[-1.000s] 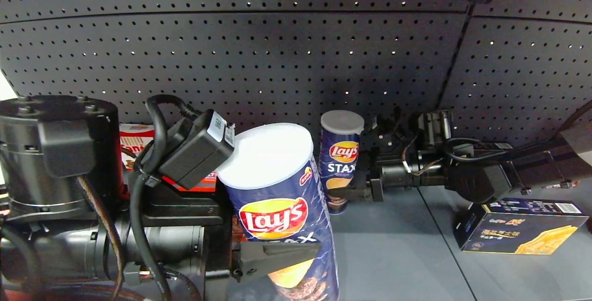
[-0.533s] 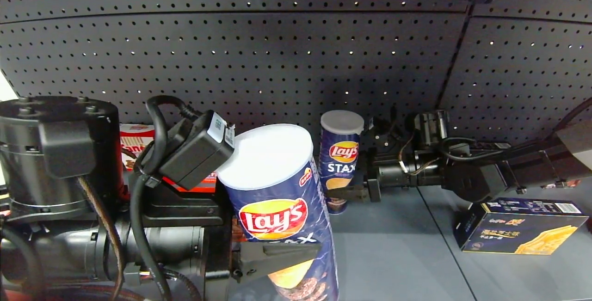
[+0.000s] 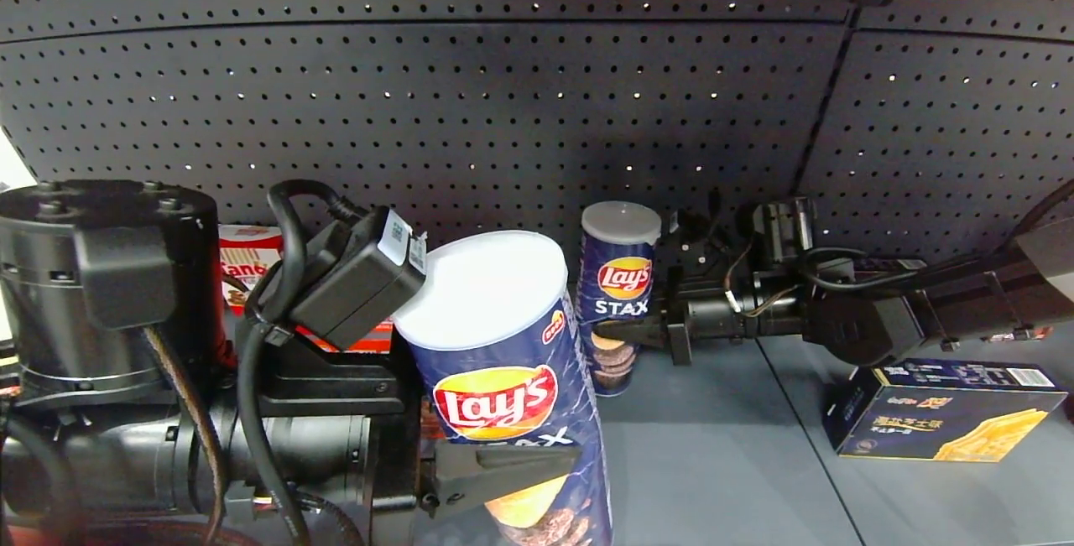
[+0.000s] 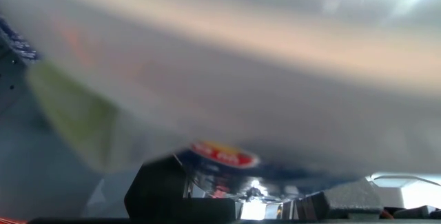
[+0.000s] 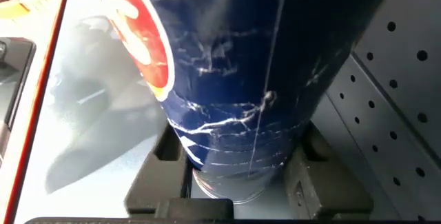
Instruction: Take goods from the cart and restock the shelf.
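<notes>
The near can (image 3: 495, 345) and the left gripper (image 3: 520, 479) are now seen slightly lower than a second ago, while the pegboard (image 3: 503, 110) is unmoved, so only a tiny shift is indicated. The finger of the right gripper (image 3: 625, 332) is now placed higher on the far can (image 3: 619, 278), and more of the can's lower wall is exposed. Its base appears to be seated on the shelf (image 3: 722, 445) by the pegboard. The far can is judged only just gripped, and the near can is yet to be set down.

The near can is clamped by the left gripper around its lower half and is held tilted in front of the shelf. The far can is flanked closely by both fingers of the right gripper and is judged clamped.

Both cans are tall, rigid cylinders with glossy printed blue walls and flat, pale, matte lids. The shelf is smooth grey sheet metal and the pegboard is dark and perforated. A flat-faced card box (image 3: 940, 412) is lying to the right.
</notes>
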Motion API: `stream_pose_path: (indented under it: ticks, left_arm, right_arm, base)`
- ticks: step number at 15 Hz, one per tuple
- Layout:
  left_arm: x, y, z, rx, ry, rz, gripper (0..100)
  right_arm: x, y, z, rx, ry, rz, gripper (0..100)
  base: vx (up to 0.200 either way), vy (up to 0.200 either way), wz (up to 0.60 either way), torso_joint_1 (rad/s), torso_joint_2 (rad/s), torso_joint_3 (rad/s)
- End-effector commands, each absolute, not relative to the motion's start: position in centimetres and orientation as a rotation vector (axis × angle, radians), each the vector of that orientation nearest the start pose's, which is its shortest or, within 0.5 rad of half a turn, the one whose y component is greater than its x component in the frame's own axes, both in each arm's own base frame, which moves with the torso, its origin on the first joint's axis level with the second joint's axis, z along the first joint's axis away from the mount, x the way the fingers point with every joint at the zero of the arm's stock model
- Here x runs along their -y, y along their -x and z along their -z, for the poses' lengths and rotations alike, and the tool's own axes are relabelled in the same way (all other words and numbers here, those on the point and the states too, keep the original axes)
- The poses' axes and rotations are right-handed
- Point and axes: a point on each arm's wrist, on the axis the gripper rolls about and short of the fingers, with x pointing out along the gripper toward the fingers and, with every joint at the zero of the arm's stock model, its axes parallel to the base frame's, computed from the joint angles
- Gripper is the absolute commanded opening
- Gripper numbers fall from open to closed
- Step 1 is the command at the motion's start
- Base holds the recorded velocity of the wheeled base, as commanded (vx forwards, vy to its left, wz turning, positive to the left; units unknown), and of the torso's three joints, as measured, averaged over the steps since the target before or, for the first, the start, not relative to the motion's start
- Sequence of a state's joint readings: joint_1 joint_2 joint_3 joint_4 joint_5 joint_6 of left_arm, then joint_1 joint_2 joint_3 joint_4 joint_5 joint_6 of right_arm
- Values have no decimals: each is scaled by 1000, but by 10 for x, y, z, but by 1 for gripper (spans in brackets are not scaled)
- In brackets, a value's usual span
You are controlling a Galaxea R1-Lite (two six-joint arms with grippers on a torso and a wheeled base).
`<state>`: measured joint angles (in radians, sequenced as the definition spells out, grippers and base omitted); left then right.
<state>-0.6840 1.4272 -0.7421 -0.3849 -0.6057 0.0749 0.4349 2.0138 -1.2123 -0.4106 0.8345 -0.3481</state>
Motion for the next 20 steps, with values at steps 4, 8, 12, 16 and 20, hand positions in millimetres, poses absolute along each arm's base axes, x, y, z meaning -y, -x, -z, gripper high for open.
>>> stream_pose_path:
  ticks: [4, 8, 12, 16, 20]
  left_arm:
    - [156, -171, -215, -277, -76, 1288, 0]
    - [152, -167, -211, -286, -76, 1288, 0]
    - [149, -162, -212, -280, -76, 1286, 0]
    - [145, -158, -212, -276, -75, 1283, 0]
    - [145, -158, -212, -276, -75, 1283, 0]
  right_arm:
    - [-177, -326, -184, -178, 227, -1294, 0]
    - [-172, -293, -190, -231, 254, -1238, 0]
    - [-181, -270, -194, -254, 285, -1206, 0]
    - [-185, -258, -198, -246, 312, -1173, 0]
    - [-168, -232, -194, -274, 313, -1158, 0]
  base:
    - [0, 0, 0, 0, 0, 0]
    - [0, 0, 0, 0, 0, 0]
    - [0, 0, 0, 0, 0, 0]
    - [0, 0, 0, 0, 0, 0]
    - [0, 0, 0, 0, 0, 0]
